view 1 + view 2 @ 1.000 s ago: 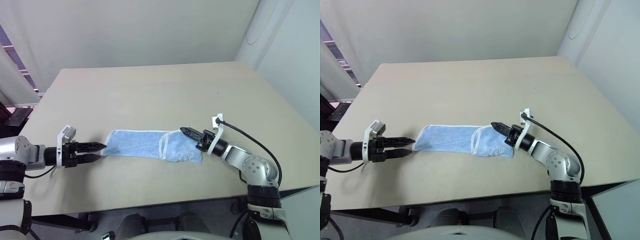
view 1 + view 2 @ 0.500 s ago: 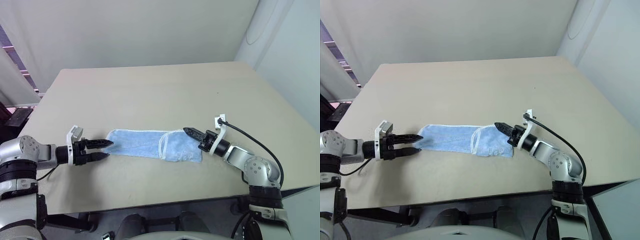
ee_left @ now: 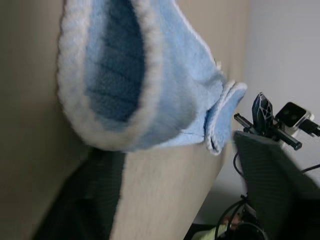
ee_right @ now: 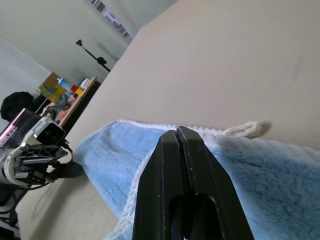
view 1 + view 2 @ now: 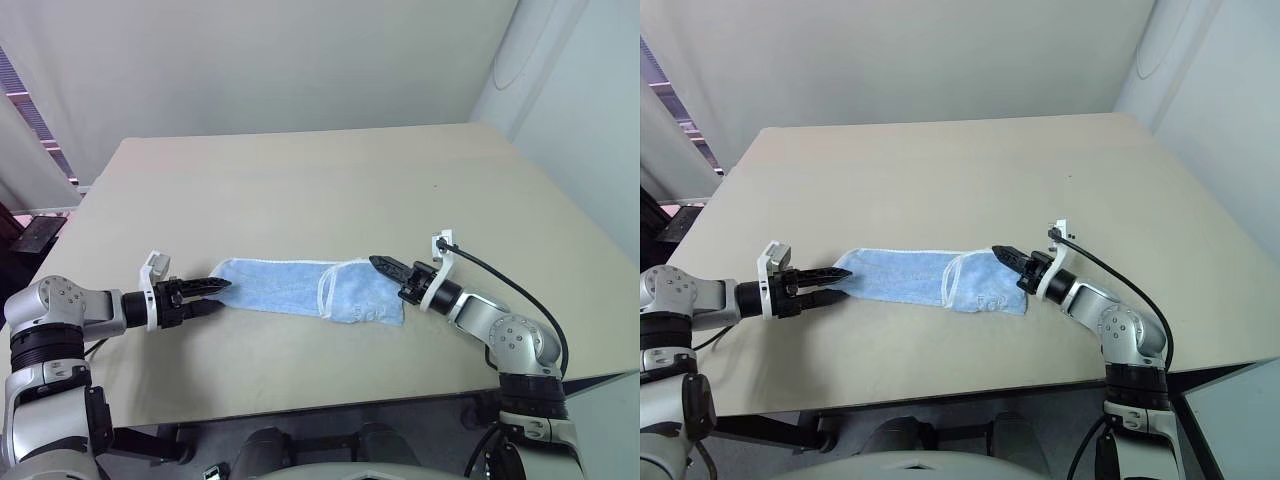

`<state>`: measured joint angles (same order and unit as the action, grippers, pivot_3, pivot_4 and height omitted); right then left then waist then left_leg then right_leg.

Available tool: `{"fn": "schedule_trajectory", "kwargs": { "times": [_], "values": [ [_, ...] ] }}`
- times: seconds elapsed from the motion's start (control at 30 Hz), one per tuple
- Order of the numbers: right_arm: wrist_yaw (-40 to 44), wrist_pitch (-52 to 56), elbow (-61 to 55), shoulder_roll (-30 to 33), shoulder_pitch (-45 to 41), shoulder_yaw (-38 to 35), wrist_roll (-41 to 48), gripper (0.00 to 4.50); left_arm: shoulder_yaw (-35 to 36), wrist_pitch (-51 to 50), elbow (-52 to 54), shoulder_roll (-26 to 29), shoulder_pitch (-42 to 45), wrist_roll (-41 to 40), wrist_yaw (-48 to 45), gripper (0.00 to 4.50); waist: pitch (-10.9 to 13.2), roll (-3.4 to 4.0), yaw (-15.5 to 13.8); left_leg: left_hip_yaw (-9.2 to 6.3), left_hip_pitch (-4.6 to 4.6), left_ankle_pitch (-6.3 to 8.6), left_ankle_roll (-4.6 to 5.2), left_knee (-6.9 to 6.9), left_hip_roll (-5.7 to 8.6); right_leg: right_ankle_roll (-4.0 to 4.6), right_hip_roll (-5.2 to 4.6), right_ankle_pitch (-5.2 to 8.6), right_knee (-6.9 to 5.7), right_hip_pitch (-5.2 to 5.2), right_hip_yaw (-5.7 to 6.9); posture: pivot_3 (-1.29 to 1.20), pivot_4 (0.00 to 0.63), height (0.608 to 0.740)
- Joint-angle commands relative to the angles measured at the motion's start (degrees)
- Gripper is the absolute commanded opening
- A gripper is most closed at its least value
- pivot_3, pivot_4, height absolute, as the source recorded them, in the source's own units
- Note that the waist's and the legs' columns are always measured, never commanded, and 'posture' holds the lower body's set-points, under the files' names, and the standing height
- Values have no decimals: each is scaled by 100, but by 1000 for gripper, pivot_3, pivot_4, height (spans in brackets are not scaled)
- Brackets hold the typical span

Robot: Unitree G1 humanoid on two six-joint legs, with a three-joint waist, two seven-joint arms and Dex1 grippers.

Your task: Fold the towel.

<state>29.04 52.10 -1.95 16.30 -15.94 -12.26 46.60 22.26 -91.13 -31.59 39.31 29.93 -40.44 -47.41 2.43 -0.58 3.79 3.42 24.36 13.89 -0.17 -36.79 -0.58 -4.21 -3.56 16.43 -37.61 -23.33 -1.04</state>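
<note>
Right, starting at my left: the left gripper sits at the left end of the towel, fingers level with the table and pointing along the cloth toward the right. Its fingers straddle the towel's left corner with a wide gap between them; in the left wrist view the bordered corner fills the space ahead of them, but I cannot tell whether the cloth is actually pinched yet.

The towel lies flat near the front edge of the table, between my two arms. Its long axis runs left to right, nearly in line with both grippers. The right third already lies doubled over, with a white stitched edge curving across the cloth where the folded flap ends, and a small white loop pokes out at the far edge in the right wrist view.

On the right, the right gripper has its fingers pressed together, tip resting over the folded end; whether any cloth is caught between them I cannot see.

As I judge it, the coming move hinges on the left corner: the left arm is the nearer one, and it would have to carry that end rightward along the long axis.

Count: one towel, one table, two grippers.
</note>
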Motion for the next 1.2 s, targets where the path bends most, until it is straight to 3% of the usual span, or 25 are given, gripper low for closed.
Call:
{"fn": "schedule_trajectory", "kwargs": {
  "times": [0.03,0.17,0.2,0.5,0.87,1.2],
  "values": [
    [19,-92,-75,40,-101,-94,30,0,228,49,-34,-9,16,-60,78,1749,0,0,1,0,0,0,0,0,0,0,0,0,0,0,0,0,0,740],
    [37,-122,-77,51,-94,-55,-43,0,466,130,-93,-117,26,-46,273,232,0,0,0,0,0,0,0,0,0,0,0,0,0,0,0,0,0,740],
    [45,-128,-85,58,-89,-44,-60,0,492,128,-96,-127,21,-49,294,53,0,0,0,0,0,0,0,0,0,0,0,0,0,0,0,0,0,740],
    [344,-36,-371,181,110,19,59,0,644,77,389,-64,-159,-374,117,53,0,0,8,0,-1,0,-1,0,0,0,0,0,-1,1,0,0,0,740],
    [655,-5,-737,413,376,-54,259,0,114,250,1410,-2,61,-766,-289,53,-1,-1,-32,0,-2,0,-1,0,0,3,-1,0,1,0,1,0,0,740],
    [615,-253,-1030,531,678,-172,267,0,-1931,1540,1374,-68,1055,-416,-1778,53,0,1,-122,3,1,-1,-2,0,0,4,-1,0,5,1,-1,0,0,740]
  ]
}}
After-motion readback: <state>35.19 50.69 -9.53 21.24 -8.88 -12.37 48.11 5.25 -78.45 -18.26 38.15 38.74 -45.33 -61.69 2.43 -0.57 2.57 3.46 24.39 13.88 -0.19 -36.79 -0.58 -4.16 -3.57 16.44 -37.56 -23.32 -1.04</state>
